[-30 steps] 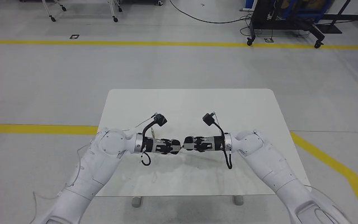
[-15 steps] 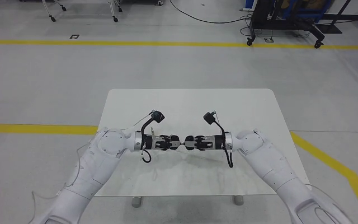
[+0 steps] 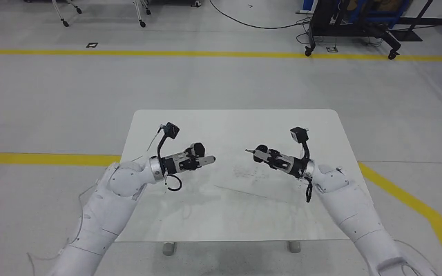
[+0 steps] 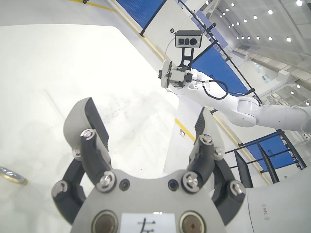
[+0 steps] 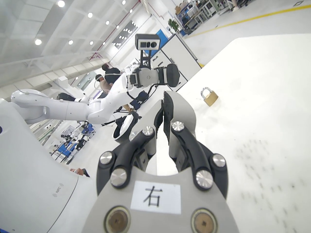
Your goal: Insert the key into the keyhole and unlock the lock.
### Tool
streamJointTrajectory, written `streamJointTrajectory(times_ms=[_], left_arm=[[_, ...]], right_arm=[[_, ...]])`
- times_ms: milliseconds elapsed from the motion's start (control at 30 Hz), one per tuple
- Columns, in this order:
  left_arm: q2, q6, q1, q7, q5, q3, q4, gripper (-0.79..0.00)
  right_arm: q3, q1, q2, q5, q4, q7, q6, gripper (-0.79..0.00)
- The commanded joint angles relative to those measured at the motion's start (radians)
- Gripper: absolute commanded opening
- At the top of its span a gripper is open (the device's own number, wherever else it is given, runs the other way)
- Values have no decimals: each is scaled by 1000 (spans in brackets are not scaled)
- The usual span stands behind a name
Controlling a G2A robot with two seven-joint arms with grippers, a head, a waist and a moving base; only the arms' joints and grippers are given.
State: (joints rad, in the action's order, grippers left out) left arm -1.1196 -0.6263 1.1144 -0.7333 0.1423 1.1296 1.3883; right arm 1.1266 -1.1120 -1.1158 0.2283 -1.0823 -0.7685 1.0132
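Observation:
A brass padlock (image 5: 210,97) with a steel shackle lies on the white table (image 3: 276,200), close under my left gripper. Its shackle edge (image 4: 11,176) also peeks in beside that gripper in the left wrist view. My left gripper (image 3: 206,160) (image 4: 145,112) hovers above the table's left half, open, with nothing between its fingers. My right gripper (image 3: 253,152) (image 5: 164,99) hangs over the right half, shut, pointing toward the left one. A thin metal tip, the key (image 3: 246,151), sticks out from its fingertips. A wide gap separates the two grippers.
Fine dark scuff marks (image 5: 257,156) speckle the middle of the tabletop. Yellow floor lines (image 3: 207,53) run behind and beside the table. Racks and carts (image 3: 352,24) stand far back in the room.
The grippers were joined tip to tip low over the table's front middle. They have since pulled apart and swung outward. My left gripper has opened and the padlock now lies on the table.

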Motion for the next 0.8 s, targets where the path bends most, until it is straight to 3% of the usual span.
streamJointTrajectory(times_ms=[0,167,300,767], left_arm=[[2,46,20,47,103,3,36,0],[11,292,91,202,456,19,162,0],[15,447,143,222,599,24,220,0],[-6,644,71,68,715,-56,110,-9]], right_arm=[[26,-24,7,3,-31,13,-1,-785],[80,-68,16,10,-87,60,-1,-785],[99,-79,14,23,-94,104,-1,-785],[99,-79,14,23,-94,104,-1,-785]])
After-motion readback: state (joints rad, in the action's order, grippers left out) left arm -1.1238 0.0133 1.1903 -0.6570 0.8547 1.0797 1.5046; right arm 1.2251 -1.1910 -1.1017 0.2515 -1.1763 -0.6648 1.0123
